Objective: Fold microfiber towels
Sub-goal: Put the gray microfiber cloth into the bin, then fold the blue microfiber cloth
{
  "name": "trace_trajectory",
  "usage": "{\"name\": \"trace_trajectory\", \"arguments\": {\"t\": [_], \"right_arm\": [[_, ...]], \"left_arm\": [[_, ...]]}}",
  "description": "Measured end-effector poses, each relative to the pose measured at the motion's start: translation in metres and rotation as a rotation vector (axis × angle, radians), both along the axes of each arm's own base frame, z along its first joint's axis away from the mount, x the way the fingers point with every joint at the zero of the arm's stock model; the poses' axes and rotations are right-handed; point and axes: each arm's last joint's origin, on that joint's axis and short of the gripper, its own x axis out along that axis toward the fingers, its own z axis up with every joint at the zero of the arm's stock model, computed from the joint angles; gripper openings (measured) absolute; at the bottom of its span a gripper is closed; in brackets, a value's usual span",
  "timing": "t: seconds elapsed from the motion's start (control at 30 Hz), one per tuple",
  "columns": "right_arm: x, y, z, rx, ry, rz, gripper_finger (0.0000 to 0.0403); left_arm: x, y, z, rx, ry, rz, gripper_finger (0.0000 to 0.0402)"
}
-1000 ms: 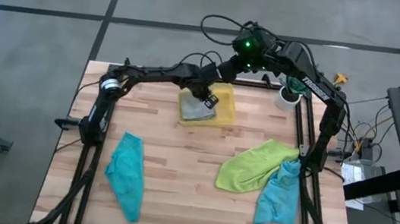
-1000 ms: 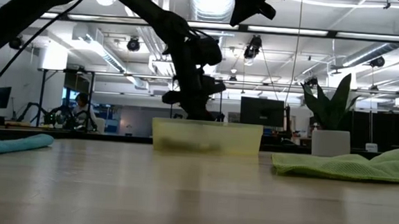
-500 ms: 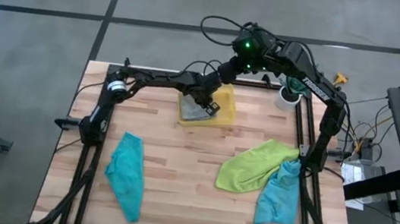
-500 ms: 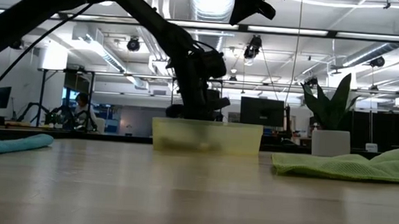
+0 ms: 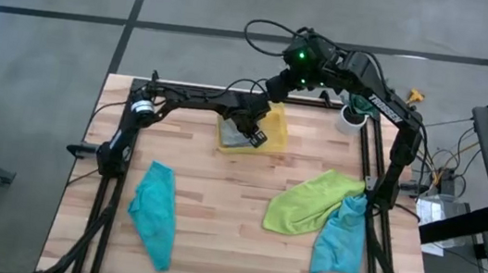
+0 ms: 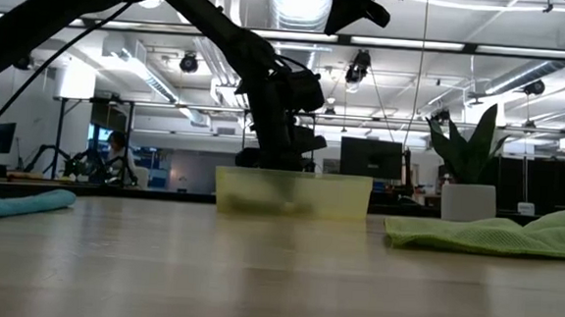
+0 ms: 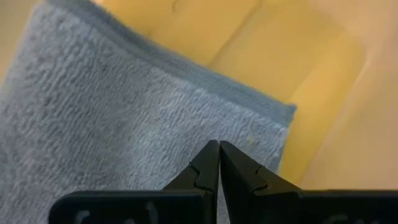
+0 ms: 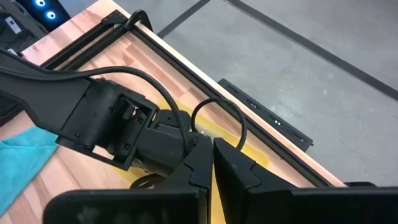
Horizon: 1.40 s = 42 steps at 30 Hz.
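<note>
A light grey microfiber towel (image 7: 112, 118) lies folded in the yellow bin (image 5: 275, 124) at the table's far middle. My left gripper (image 7: 219, 146) is shut and points steeply down over this towel, near its corner (image 7: 283, 115). My right gripper (image 8: 211, 144) hangs shut and empty, high over the bin's far side. A teal towel (image 5: 154, 211) lies crumpled at the near left. At the near right a lime green towel (image 5: 311, 201) lies crumpled, with another teal towel (image 5: 341, 237) against its right end. My left gripper's shut fingertips come from above at the grey towel's top face (image 7: 186, 134), a little in from its corner. Whether they touch the cloth I cannot tell.
A white pot (image 5: 350, 120) with a plant stands at the far right corner. Dark frame rails (image 5: 106, 194) run along the table's left and right sides. Bare wood (image 5: 216, 208) lies between the teal towel and the green one.
My left gripper has sunk toward the grey towel in the bin and shifted a little toward the table's near edge, staying shut. The towel lies as before.
</note>
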Motion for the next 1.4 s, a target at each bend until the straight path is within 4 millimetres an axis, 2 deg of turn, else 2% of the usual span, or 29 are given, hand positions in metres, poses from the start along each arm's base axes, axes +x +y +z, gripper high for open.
{"name": "trace_trajectory", "arguments": {"t": [0.43, 0.73, 0.8, 1.0, 1.3, 1.4], "right_arm": [[0.0, 0.0, 0.0, 0.008, -0.006, -0.009, 0.0011], [0.001, 0.002, 0.0, 0.009, -0.007, -0.003, 0.0011], [0.001, 0.002, 0.0, 0.009, -0.007, -0.002, 0.0011], [0.001, 0.002, 0.0, 0.008, -0.007, -0.002, 0.0011], [0.001, 0.002, 0.0, 0.007, -0.005, -0.003, 0.0011], [-0.001, 0.003, 0.001, 0.006, -0.006, -0.001, 0.0011]], "left_arm": [[0.0, -0.005, -0.002, -0.073, -0.008, -0.045, 0.0], [-0.006, -0.01, -0.004, -0.1, 0.059, -0.113, 0.0], [-0.005, -0.009, 0.0, -0.099, 0.045, -0.099, 0.0], [0.002, -0.006, 0.03, -0.047, -0.063, -0.099, 0.0], [0.0, 0.004, 0.033, 0.062, -0.047, -0.033, 0.0], [-0.004, 0.006, 0.043, 0.077, -0.063, -0.023, 0.0]]}}
